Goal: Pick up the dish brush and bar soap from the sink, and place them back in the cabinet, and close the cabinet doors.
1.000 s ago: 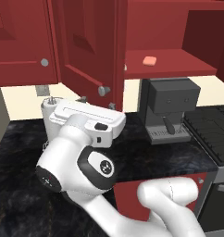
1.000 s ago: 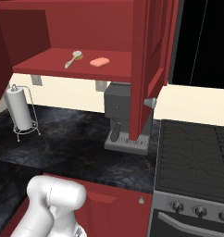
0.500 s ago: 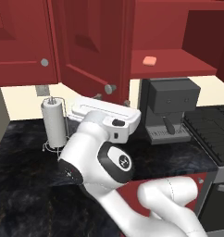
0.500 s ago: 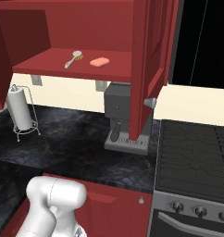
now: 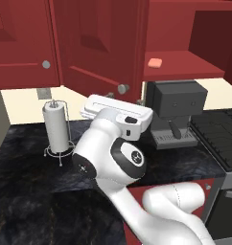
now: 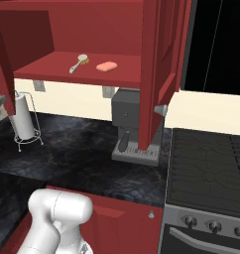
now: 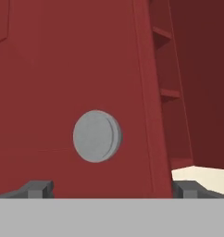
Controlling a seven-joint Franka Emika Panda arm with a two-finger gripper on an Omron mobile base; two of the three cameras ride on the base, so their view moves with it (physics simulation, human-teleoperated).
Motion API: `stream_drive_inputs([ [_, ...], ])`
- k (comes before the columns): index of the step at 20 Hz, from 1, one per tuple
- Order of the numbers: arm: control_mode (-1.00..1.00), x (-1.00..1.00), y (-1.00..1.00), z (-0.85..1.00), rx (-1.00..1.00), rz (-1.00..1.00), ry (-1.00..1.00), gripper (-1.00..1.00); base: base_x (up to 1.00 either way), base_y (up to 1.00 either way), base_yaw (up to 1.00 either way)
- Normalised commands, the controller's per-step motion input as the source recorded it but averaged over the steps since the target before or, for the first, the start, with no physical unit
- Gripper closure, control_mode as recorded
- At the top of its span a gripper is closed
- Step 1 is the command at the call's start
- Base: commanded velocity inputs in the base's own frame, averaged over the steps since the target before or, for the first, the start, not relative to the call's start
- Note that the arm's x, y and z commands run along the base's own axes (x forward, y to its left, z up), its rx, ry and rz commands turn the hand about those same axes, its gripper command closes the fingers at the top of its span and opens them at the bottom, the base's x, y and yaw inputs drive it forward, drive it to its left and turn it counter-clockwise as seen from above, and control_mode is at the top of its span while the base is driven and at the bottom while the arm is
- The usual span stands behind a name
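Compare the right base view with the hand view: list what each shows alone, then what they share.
Right base view alone: the thin pale-yellow dish brush and the salmon-orange bar soap lying apart on the dark red cabinet's shelf, a grey coffee machine, a paper towel roll and a black stove.
Hand view alone: the open gripper facing a door's round silver knob.
Shared: dark red cabinet doors.

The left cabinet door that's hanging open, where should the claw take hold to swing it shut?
Grip the round silver knob near the left cabinet door's free edge, coming straight at its face. It stands proud of the flat panel, centred between the open claw tips.
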Motion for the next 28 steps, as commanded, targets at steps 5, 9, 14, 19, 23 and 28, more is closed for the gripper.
stream_drive_inputs([
  [5, -1.0, 0.52, 0.0, -0.04, 0.0, -0.05, -0.01, -1.0, 0.0, 0.0, 0.0],
  [9, -1.0, 0.47, 0.0, -0.07, 0.0, -0.07, -0.01, -1.0, 0.0, 0.0, 0.0],
  [14, -1.0, 0.41, 0.0, -0.12, 0.0, -0.08, -0.02, -1.0, 0.0, 0.0, 0.0],
  [19, -1.0, 0.4, 0.0, -0.11, -0.01, -0.07, -0.02, -1.0, 0.0, 0.0, 0.0],
  [23, -1.0, 0.5, 0.0, -0.11, -0.01, -0.03, -0.01, -1.0, 0.0, 0.0, 0.0],
  [28, -1.0, 0.57, 0.0, -0.03, 0.0, 0.01, 0.0, -1.0, 0.0, 0.0, 0.0],
])
